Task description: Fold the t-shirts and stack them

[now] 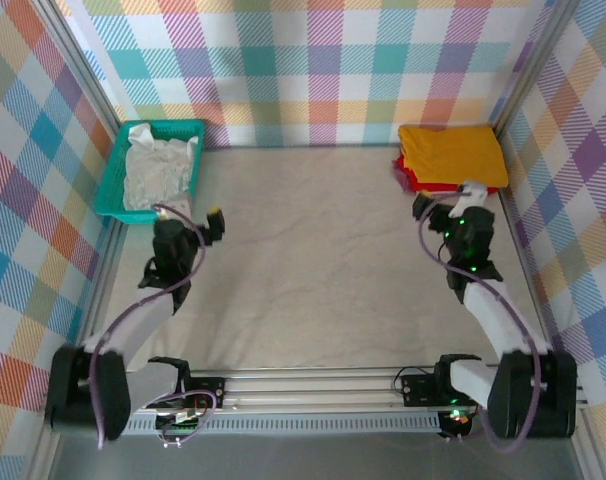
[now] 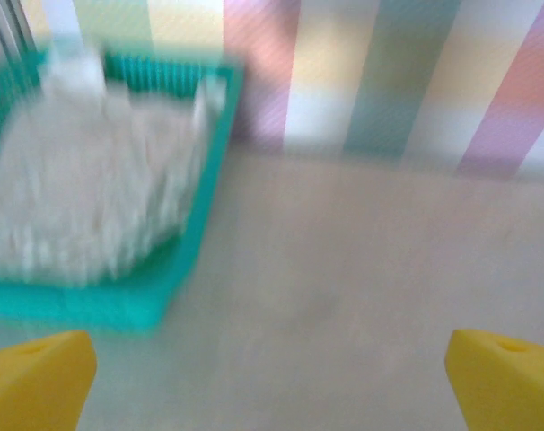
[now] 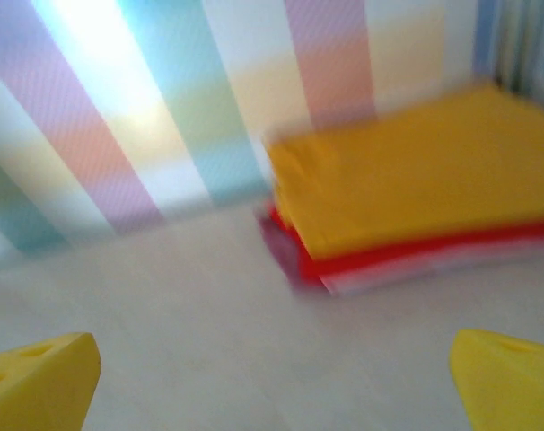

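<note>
The left hand [image 2: 272, 384] hangs spread wide and empty over the tabletop [image 1: 313, 260]. The crumpled white t-shirt [image 1: 161, 168] lies in a teal basket [image 1: 111, 190] ahead to its left. The right hand [image 3: 272, 384] is equally wide and empty, with the folded yellow t-shirt [image 1: 451, 153] stacked on the red t-shirt [image 3: 389, 256] ahead to its right.

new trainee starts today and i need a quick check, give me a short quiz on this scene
1. True or false: the white shirt lies in the basket.
2. Which colour lies on top at far right: A red, B yellow, C white?
3. Fill in: the left gripper and the right gripper are each ____ (open or shut).

Key: 1 true; 2 B, the yellow shirt; 3 open.
</note>
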